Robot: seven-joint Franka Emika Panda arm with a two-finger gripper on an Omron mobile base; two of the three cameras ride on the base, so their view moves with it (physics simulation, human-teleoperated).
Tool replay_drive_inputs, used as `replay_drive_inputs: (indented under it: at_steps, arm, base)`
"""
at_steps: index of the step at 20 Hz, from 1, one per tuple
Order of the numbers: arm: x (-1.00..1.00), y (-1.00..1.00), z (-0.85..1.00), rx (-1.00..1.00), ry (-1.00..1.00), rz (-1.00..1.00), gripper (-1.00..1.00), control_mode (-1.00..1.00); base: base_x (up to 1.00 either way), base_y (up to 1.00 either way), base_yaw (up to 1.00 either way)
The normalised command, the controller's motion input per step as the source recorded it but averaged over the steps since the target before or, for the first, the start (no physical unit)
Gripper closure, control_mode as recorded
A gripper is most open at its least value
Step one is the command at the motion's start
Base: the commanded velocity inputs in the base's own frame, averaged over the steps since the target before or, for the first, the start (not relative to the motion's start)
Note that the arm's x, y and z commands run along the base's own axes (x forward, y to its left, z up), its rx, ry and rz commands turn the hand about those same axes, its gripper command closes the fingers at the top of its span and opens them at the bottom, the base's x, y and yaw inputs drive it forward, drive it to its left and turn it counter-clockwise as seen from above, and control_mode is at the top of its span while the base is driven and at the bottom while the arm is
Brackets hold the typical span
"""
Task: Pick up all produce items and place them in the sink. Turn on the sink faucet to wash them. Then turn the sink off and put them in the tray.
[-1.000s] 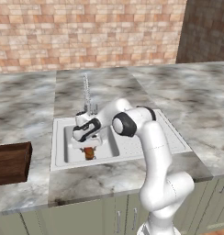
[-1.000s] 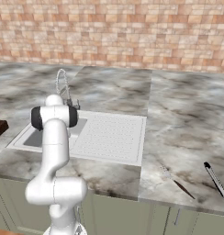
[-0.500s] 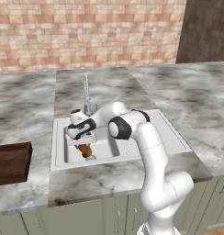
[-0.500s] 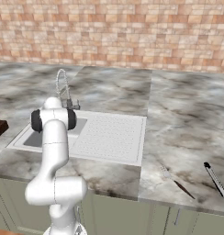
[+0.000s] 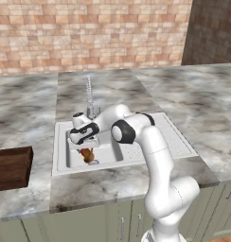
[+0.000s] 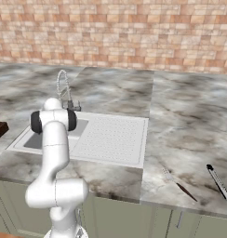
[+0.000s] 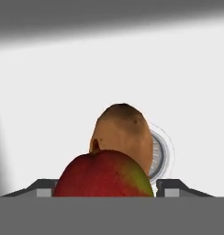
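Your claw (image 5: 87,152) hangs inside the basin of the sink (image 5: 60,160), reaching down from the arm that stretches over the draining board. The red-and-yellow-green fruit (image 7: 104,174) sits right between the two finger tips in the hand view, nearly filling the gap, but the claw looks open around it, though you cannot see the contact faces themselves. Just beyond the claw, the brown oval (image 7: 123,137) lies on the white basin floor, touching or nearly touching the fruit from behind; you cannot tell which. The round drain (image 7: 159,153) peeks out beside the brown oval, partly hidden by it. From the left base view you see the fruit (image 5: 88,154) low in the basin under the claw. The sink faucet (image 5: 89,97) stands tall behind the claw at the back rim of the sink. The wooden tray (image 5: 11,168) rests on the worktop (image 5: 112,182) well off to the claw's left, apart from the sink.
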Motion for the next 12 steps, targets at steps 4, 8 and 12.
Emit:
replay_drive_inputs:
  at_steps: [4, 8, 12]
  arm:
    - [-0.13, 0.02, 0.24, 0.00, -0.02, 0.00, -1.00, -1.00]
    - [-0.19, 0.00, 0.50, 0.00, -0.03, 0.00, -1.00, -1.00]
    - [-0.24, 0.00, 0.61, 0.00, -0.04, 0.00, -1.00, -1.00]
  base:
    - [0.00, 0.00, 0.00]
    - [0.00, 0.00, 0.00]
    - [0.00, 0.00, 0.00]
